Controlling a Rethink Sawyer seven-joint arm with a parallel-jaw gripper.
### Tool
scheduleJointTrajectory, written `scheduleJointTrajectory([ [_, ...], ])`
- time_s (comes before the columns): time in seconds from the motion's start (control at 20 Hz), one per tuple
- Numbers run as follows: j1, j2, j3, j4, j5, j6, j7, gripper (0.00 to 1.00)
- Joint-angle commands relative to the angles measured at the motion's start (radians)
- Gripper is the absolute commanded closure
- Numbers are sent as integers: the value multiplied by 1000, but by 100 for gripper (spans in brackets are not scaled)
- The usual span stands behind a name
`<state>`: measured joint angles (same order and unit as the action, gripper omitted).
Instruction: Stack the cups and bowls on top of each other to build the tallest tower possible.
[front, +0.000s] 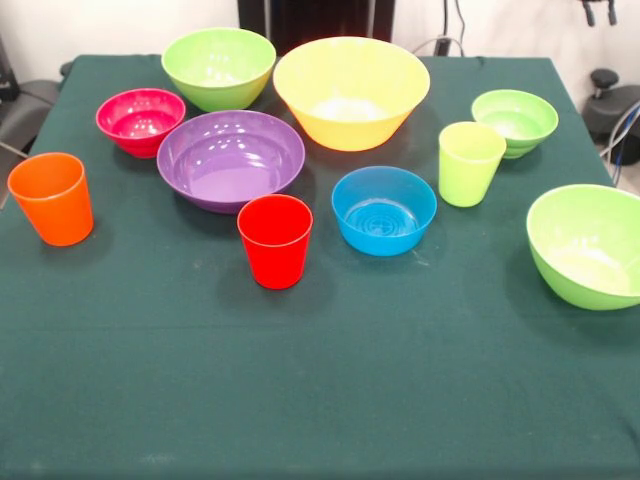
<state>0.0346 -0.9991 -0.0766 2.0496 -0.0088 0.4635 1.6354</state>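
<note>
Claw: not visible, state cannot be told, so no placement relative to it possible.

No tower started; every piece single, upright, mouth up on green surface (320, 400).

Contents: all appear empty.
- yellow bowl (351, 92), purple bowl (230, 158), blue bowl (384, 209), magenta bowl (140, 120)
- three lime bowls: (218, 66), (514, 121), (586, 245)
- orange cup (52, 197), red cup (275, 240), lime cup (469, 162)

Risks, judged:
- glossy plastic may slip in grasp
- purple and yellow bowls near touching; lifting one may jostle other
- wide bowl over narrow cup likely top-heavy; off-centre placement would topple stack
</note>
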Motion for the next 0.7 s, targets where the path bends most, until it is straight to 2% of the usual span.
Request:
scheduleJointTrajectory([
  [0.05, -12, 86, 11, -36, -38, -57, 148, 0],
  [0.4, -22, 111, 20, -43, -21, -63, 146, 0],
  [0.7, -25, 134, 21, -39, -31, -116, 144, 0],
])
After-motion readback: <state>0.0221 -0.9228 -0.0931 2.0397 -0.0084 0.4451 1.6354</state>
